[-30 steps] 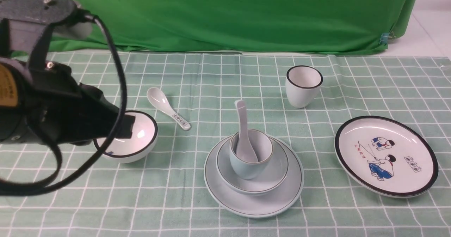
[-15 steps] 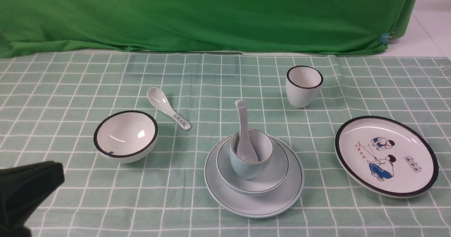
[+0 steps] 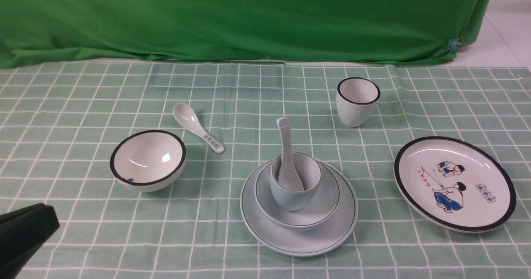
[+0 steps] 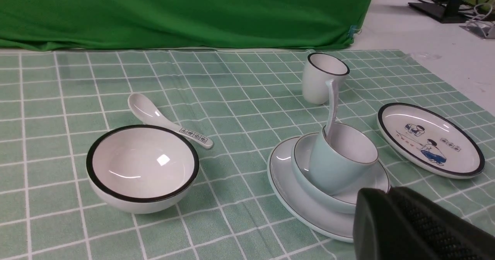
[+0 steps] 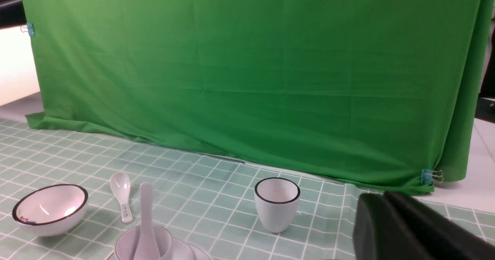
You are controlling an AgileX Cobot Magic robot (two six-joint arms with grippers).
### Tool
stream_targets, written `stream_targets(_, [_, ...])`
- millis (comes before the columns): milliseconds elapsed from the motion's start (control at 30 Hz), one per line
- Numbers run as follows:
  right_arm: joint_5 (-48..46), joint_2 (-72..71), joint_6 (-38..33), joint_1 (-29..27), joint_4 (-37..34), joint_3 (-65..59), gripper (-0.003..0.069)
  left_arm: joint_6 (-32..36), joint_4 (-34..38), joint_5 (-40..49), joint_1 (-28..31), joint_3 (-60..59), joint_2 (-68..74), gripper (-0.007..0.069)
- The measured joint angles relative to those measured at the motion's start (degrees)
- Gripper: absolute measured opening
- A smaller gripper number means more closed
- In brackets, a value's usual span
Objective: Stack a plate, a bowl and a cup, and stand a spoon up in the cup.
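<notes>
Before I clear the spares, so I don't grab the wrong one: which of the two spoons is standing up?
The plain white spoon, leaning upright in the pale blue cup; the spoon with printed marks lies flat.

Front cam: betw. the arms at the table's (image 3: 207,237) near edge, looking fwd & down, mid-range; far edge in shot. L wrist cam: lower angle, fwd, bowls closer, far R corner in shot. R wrist cam: flatter, fwd, more curtain (image 5: 251,78). L & R wrist views share stack's cup (image 4: 340,159), far edge, curtain.
</notes>
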State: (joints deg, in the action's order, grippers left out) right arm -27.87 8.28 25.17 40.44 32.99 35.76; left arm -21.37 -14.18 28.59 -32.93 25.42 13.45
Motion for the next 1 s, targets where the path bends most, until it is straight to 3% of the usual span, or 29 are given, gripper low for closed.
stream_targets(233, [0.0,0.0,0.0,0.0,0.0,0.0,0.0087,1.8,-0.2,-0.8,0.0,-0.1,0.0,0.0011])
stream_targets(467, [0.0,0.0,0.0,0.0,0.0,0.0,0.0088,8.3,1.8,-10.5,2.3,-5.5,-2.0,0.0011])
stream_targets(767, [0.0,0.0,0.0,0.0,0.0,0.0,0.0090,24.0,16.8,-21.0,21.4,-20.9,-11.2,0.0011])
stream_targets(900, [0.0,0.0,0.0,0.0,0.0,0.0,0.0092,27.0,18.9,-21.4,30.7,-25.7,-13.2,0.0011])
stream_targets(1000, [0.0,0.0,0.0,0.0,0.0,0.0,0.0097,27.5,19.2,-19.8,34.0,-25.7,-13.4,0.0011])
